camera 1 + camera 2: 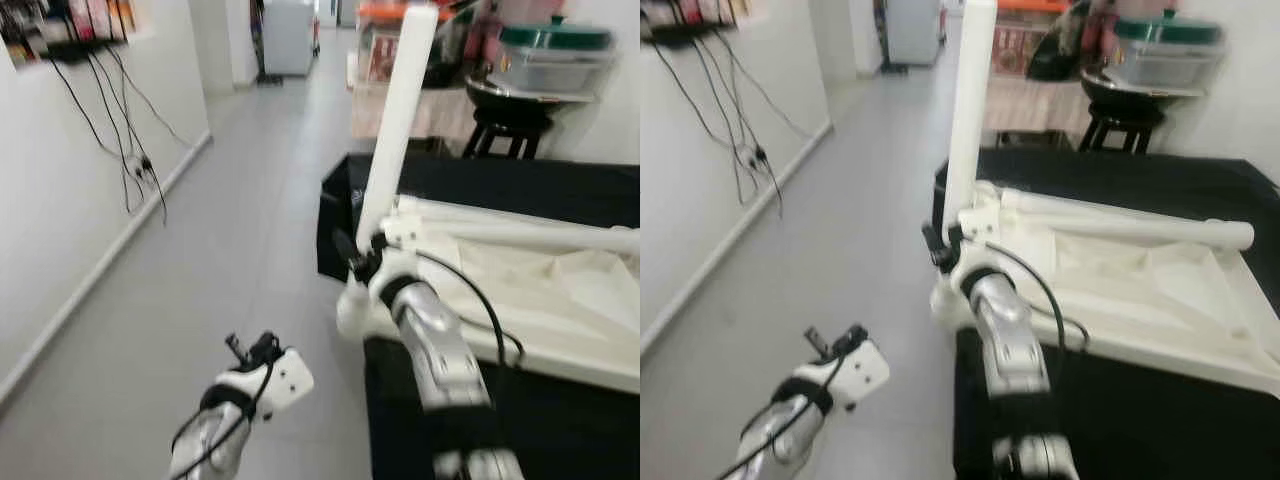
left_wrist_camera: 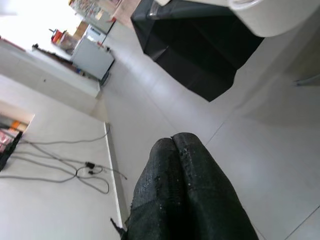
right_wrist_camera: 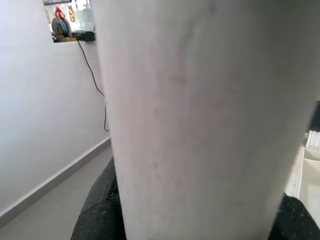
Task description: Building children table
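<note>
Left eye view: the table leg is held clamped upright (tilting toward 1 o'clock) by the right pincer; the left pincer, closed empty, hangs farther off.

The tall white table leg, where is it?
The tall white table leg stands upright at the near left corner of the upside-down white tabletop, held near its base in the right hand.

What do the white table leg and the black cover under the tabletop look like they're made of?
Leg: probably plastic or painted wood, judging by its smooth, matte, uniformly white surface; right gripper clamps it. Cover: fabric, matte black, draping and folding at the corner.
</note>
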`<state>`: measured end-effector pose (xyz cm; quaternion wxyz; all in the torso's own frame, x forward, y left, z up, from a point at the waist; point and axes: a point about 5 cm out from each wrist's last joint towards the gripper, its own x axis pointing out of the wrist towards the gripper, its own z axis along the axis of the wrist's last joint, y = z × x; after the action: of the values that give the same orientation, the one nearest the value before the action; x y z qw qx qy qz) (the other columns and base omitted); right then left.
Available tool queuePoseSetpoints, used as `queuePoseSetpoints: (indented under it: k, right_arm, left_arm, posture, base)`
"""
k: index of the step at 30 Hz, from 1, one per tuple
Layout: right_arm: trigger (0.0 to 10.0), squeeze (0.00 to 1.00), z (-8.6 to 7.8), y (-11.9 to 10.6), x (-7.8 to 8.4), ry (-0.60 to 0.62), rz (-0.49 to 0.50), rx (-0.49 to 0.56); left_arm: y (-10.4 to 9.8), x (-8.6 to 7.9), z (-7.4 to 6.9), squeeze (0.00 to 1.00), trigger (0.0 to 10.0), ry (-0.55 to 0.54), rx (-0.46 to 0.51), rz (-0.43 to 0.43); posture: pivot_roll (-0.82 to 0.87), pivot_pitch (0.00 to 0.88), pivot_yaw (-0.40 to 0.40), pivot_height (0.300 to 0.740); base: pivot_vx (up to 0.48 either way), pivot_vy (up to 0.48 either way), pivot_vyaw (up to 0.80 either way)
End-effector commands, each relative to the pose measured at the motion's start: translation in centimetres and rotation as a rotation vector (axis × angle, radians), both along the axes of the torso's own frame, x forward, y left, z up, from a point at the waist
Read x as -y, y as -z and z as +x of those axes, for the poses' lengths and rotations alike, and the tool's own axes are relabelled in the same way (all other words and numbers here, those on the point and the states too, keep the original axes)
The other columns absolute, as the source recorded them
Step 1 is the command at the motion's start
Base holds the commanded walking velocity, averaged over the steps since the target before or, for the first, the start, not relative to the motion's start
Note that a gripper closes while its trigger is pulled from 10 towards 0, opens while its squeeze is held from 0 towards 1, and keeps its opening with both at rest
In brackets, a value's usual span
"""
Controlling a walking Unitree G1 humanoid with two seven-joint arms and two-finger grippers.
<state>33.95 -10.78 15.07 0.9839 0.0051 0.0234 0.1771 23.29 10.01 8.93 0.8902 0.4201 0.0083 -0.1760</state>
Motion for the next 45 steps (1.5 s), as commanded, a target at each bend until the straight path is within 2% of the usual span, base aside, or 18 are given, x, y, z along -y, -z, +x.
queuePoseSetpoints:
  k: [1, 4, 5, 6, 7, 8, 9, 13, 14, 15, 17, 20, 22, 23, 30, 31, 38, 45]
  right_arm:
    - [0.0, 0.0, -0.4, 4.4, 2.6, 0.087, -0.05, -0.193]
    - [0.0, 0.0, 0.7, 3.3, 2.9, 0.067, -0.098, -0.159]
    - [1.8, 0.0, 0.3, 3.1, 2.7, 0.086, -0.126, -0.176]
    - [1.8, 0.0, 0.3, 3.1, 2.7, 0.086, -0.126, -0.176]
    - [10.0, 0.16, 0.1, 2.7, 2.6, 0.091, -0.142, -0.174]
    - [10.0, 0.16, 0.1, 2.7, 2.6, 0.091, -0.142, -0.174]
    - [10.0, 1.0, 0.3, 2.2, 2.6, 0.103, -0.142, -0.174]
    - [10.0, 1.0, 1.1, 1.0, 2.6, 0.095, -0.112, -0.153]
    - [10.0, 0.07, 2.1, -0.4, 2.2, 0.016, -0.065, -0.108]
    - [10.0, 0.0, 2.8, -2.1, 1.8, -0.08, -0.016, -0.043]
    - [10.0, 0.0, 3.5, -4.1, 1.2, -0.241, 0.015, 0.041]
    - [10.0, 0.0, 3.8, -5.3, 0.6, -0.504, -0.012, 0.086]
    - [10.0, 0.0, 3.8, -5.6, 0.5, -0.58, -0.047, 0.102]
    - [10.0, 0.0, 3.7, -5.9, 0.2, -0.697, -0.101, 0.098]
    - [10.0, 0.0, 4.2, -6.0, -0.9, -0.827, -0.085, 0.022]
    - [0.0, 0.0, 4.3, -5.9, -1.0, -0.833, -0.071, 0.009]
    - [0.0, 0.0, 4.1, -4.8, -1.3, -0.884, -0.028, -0.055]
    - [0.0, 0.0, 3.6, -3.0, -0.1, -0.88, -0.012, -0.082]
  left_arm:
    - [0.2, -0.2, 0.0, 0.0, 10.0, 0.003, -0.013, 0.009]
    - [0.3, -0.3, 0.2, 0.0, 10.0, 0.0, -0.017, 0.01]
    - [0.4, -0.3, 0.2, 0.0, 10.0, -0.001, -0.02, 0.01]
    - [0.4, -0.3, 0.2, 0.0, 10.0, -0.001, -0.02, 0.01]
    - [0.4, -0.3, 0.3, 0.0, 10.0, -0.001, -0.022, 0.011]
    - [0.4, -0.3, 0.3, 0.0, 10.0, -0.001, -0.022, 0.011]
    - [0.5, -0.2, 0.3, 0.0, 10.0, -0.001, -0.023, 0.011]
    - [0.5, -0.2, 0.4, 0.0, 10.0, -0.002, -0.025, 0.012]
    - [0.6, -0.1, 0.5, 0.0, 10.0, -0.002, -0.025, 0.012]
    - [0.6, -0.1, 0.5, 0.0, 10.0, -0.002, -0.025, 0.012]
    - [0.5, -0.1, 0.5, 0.0, 10.0, -0.002, -0.025, 0.012]
    - [0.5, -0.1, 0.7, 0.0, 10.0, -0.002, -0.025, 0.011]
    - [0.5, -0.1, 0.7, 0.0, 10.0, -0.002, -0.025, 0.011]
    - [0.5, 0.0, 0.8, 0.0, 10.0, -0.002, -0.026, 0.011]
    - [0.6, 0.1, 0.9, 0.0, 10.0, -0.001, -0.026, 0.011]
    - [0.6, 0.1, 0.9, 0.0, 10.0, -0.001, -0.025, 0.011]
    - [0.6, 0.2, 0.8, 0.0, 10.0, 0.0, -0.024, 0.011]
    - [0.5, 0.2, 0.6, 0.0, 10.0, 0.0, -0.023, 0.009]
  posture:
    - [0.03, 0.0, -0.037, 0.74]
    - [0.03, 0.0, -0.039, 0.74]
    - [0.03, 0.0, -0.04, 0.74]
    - [0.03, 0.0, -0.04, 0.74]
    - [0.03, 0.0, -0.039, 0.74]
    - [0.03, 0.0, -0.039, 0.74]
    - [0.03, 0.0, -0.042, 0.74]
    - [0.03, 0.0, -0.04, 0.74]
    - [0.03, 0.0, -0.039, 0.74]
    - [0.03, 0.0, -0.038, 0.74]
    - [0.02, 0.0, -0.027, 0.74]
    - [0.02, 0.0, -0.02, 0.74]
    - [0.02, 0.0, -0.02, 0.74]
    - [0.02, 0.0, -0.02, 0.74]
    - [0.02, 0.0, -0.022, 0.74]
    - [0.04, 0.0, -0.025, 0.74]
    - [0.05, 0.0, -0.027, 0.74]
    - [0.03, 0.0, -0.034, 0.74]
  base:
    - [0.0, 0.0, 0.0]
    - [0.0, 0.0, 0.0]
    - [0.0, 0.0, 0.0]
    - [0.0, 0.0, 0.0]
    - [0.0, 0.0, 0.0]
    - [0.0, 0.0, 0.0]
    - [0.0, 0.0, 0.0]
    - [0.0, 0.0, 0.0]
    - [0.0, 0.0, 0.0]
    - [0.0, 0.0, 0.0]
    - [0.0, 0.0, 0.0]
    - [0.0, 0.0, 0.0]
    - [0.0, 0.0, 0.0]
    - [0.0, 0.0, 0.0]
    - [0.0, 0.0, 0.0]
    - [0.0, 0.0, 0.0]
    - [0.0, 0.0, 0.0]
    - [0.0, 0.0, 0.0]
